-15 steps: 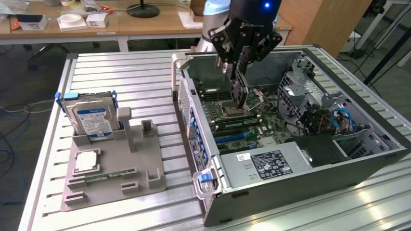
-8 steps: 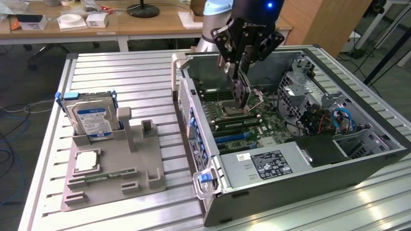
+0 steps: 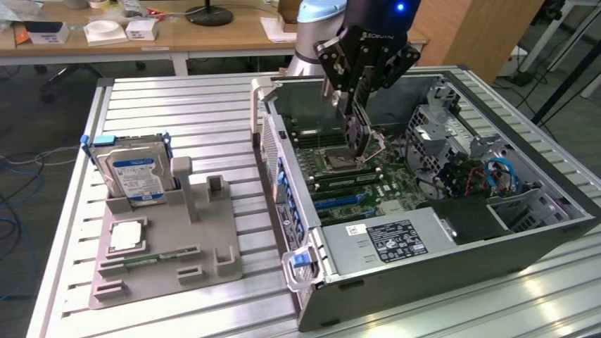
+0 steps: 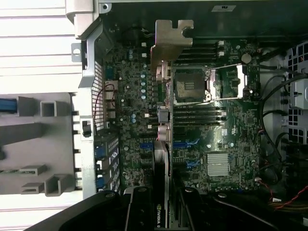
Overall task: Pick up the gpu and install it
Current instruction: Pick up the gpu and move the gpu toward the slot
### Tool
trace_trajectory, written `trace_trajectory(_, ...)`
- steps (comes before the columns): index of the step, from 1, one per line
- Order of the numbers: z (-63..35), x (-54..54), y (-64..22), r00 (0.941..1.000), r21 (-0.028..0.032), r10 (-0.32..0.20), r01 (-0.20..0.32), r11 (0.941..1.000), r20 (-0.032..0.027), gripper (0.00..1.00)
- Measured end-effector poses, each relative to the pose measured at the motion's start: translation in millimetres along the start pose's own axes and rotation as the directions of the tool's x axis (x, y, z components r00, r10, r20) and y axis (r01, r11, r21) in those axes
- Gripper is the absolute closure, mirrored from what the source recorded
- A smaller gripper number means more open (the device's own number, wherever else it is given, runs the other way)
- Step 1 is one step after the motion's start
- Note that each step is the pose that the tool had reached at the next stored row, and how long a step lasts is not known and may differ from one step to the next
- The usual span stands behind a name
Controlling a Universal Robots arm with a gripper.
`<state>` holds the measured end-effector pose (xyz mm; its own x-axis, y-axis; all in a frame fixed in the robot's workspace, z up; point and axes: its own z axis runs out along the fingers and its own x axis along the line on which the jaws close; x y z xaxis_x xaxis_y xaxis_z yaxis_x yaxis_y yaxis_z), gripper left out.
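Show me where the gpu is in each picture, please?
Exterior view: gpu hangs from the gripper over the motherboard.
Wrist view: gpu seen edge-on, alongside the CPU socket.
Shared landmark: CPU socket, near the gpu in both.

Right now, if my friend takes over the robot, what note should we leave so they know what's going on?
Gripper: the black gripper is shut on the gpu, a thin dark green-black circuit card with a silver metal bracket at one end.
Where: the card hangs edge-down inside the open grey computer case, over the green motherboard. The silver hard drive with a blue-white label stands in the grey holder on the table.
Done: the card is picked up and brought into the case.
Left: it is not yet seated in a slot.
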<state>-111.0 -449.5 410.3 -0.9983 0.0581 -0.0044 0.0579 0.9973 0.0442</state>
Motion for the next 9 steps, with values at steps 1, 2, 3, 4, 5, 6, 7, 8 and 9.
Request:
trace_trajectory(1,0.0,-0.8,0.0,1.0000,0.0000,0.000,0.000,1.0000,0.0000,0.74)
trace_trajectory(2,0.0,-1.6,0.1,1.0000,0.0000,0.000,0.000,1.0000,0.0000,0.74)
trace_trajectory(3,0.1,-2.0,0.1,1.0000,-0.0001,0.000,0.000,1.0000,0.0001,0.74)
trace_trajectory(4,0.1,-2.2,0.2,1.0000,-0.0001,0.000,0.000,1.0000,0.0001,0.74)
trace_trajectory(5,0.1,-3.0,0.3,1.0000,-0.0001,0.000,0.000,1.0000,0.0001,0.74)
trace_trajectory(6,0.1,-3.9,0.4,1.0000,-0.0001,0.000,0.000,1.0000,0.0001,0.74)
trace_trajectory(7,0.1,-4.9,0.4,1.0000,-0.0001,0.000,0.000,1.0000,0.0001,0.74)
trace_trajectory(8,0.1,-5.8,0.5,1.0000,-0.0001,-0.001,0.001,1.0000,0.0000,0.74)
trace_trajectory(9,0.1,-6.6,0.6,1.0000,0.0000,-0.001,0.001,1.0000,0.0000,0.74)
